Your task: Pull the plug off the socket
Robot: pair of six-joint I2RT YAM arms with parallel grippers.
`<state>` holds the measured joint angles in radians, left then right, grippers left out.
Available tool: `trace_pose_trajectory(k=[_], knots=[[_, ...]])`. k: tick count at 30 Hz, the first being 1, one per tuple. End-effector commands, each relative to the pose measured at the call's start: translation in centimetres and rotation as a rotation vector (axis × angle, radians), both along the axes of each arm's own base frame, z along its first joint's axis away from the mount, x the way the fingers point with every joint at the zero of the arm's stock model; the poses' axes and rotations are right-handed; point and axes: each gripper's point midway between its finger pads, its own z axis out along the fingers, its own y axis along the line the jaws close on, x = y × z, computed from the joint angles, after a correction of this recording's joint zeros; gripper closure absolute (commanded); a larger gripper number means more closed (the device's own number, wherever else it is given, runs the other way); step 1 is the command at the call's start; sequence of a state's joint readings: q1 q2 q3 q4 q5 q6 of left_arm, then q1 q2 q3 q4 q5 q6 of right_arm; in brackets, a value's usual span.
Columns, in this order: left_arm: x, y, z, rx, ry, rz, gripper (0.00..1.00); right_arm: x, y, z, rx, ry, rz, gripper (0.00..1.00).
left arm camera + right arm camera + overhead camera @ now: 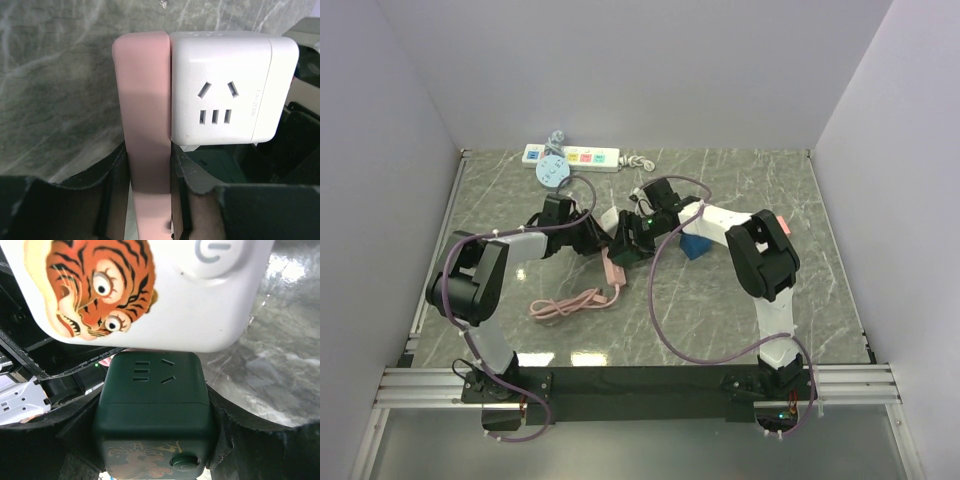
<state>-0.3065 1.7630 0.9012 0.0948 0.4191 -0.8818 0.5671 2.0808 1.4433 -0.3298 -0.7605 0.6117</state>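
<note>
The long white socket strip point(582, 156) with pastel panels lies at the far back left, away from both grippers. A round pale-blue item point(553, 171) sits on its left part. My left gripper point(598, 237) point(149, 175) is shut on a flat pink bar point(145, 100) with a white cube socket point(225, 90) tight against its right side. My right gripper point(635, 240) point(155, 440) is shut on a dark green cube socket point(152, 405), which butts against a white cube with a tiger sticker point(150, 290). Both grippers meet at mid-table.
The strip's bundled white cord point(638, 162) lies at its right end. A coiled pink cord point(565, 303) lies near the front left. A blue cube point(696, 246) stands beside the right arm. White walls enclose the marble table point(820, 230).
</note>
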Motion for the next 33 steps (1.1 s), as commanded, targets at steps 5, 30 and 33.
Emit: trace_pose_trajectory(k=[5,30,33], knots=[[-0.7,3.0,-4.4,0.166,0.032,0.001,1.00,3.8,-3.5,5.5,0.033,-0.075,0.030,1.00],[0.3,2.7,-4.7,0.162,0.053,0.011,1.00,5.0,-6.3,9.3,0.091,-0.187,-0.057,1.00],[0.3,2.7,-4.5,0.158,0.049,0.012,1.00,6.8,-7.8,9.1,0.014,-0.209,-0.108,1.00]])
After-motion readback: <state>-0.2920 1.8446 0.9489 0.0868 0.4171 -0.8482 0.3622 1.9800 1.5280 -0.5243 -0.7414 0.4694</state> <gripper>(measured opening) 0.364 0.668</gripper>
